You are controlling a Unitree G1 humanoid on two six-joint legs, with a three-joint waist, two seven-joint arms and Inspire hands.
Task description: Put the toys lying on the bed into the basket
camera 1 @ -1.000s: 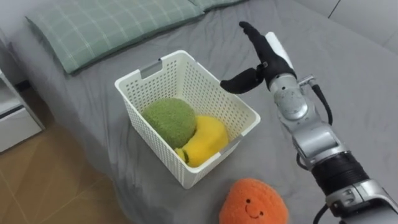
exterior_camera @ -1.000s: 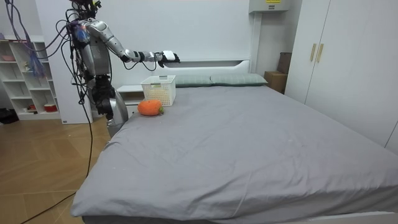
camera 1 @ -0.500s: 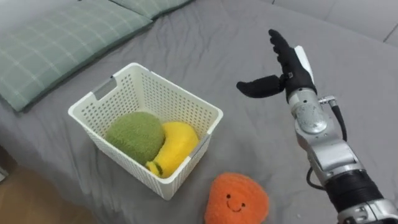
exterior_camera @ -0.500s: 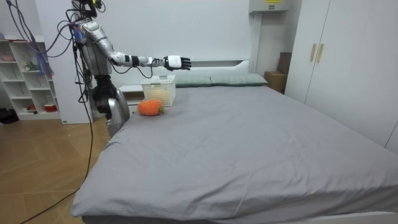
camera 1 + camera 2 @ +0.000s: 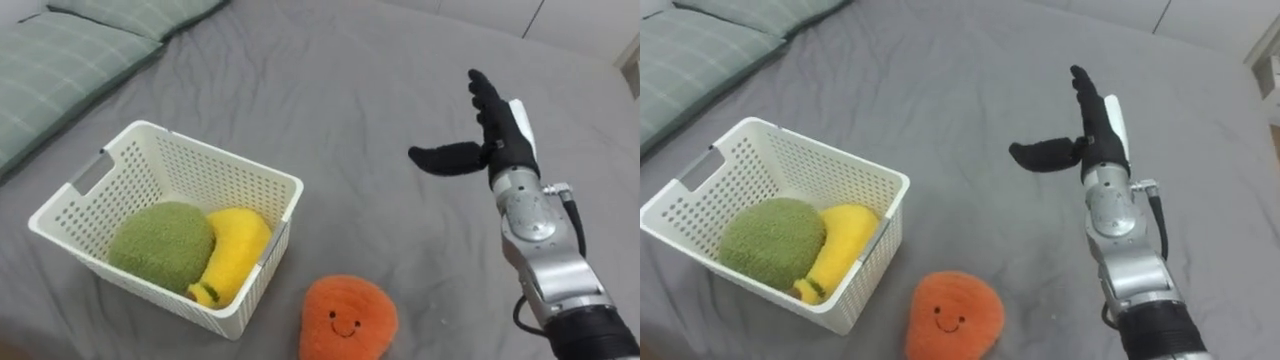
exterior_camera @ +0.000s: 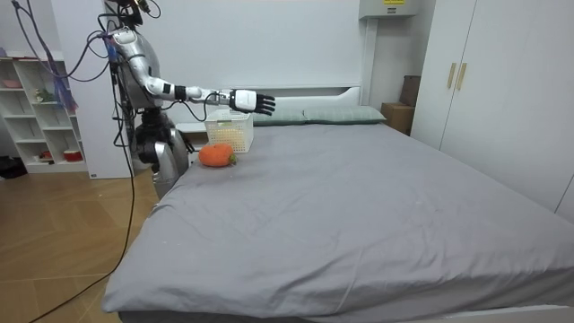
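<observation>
Since a second ago, right hand (image 5: 500,142) moved sideways, past basket (image 5: 232,172) | spread wide, empty | orange toy (image 5: 348,318) unmoved

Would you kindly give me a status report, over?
Right robot hand open, empty, over the bed. Orange toy on bed beside basket; green toy, yellow toy inside. Nothing in the way.

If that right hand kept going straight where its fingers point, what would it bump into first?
Probably nothing nearby: the open right hand hangs above the bed, and only bare bed lies ahead; depth is uncertain.
</observation>
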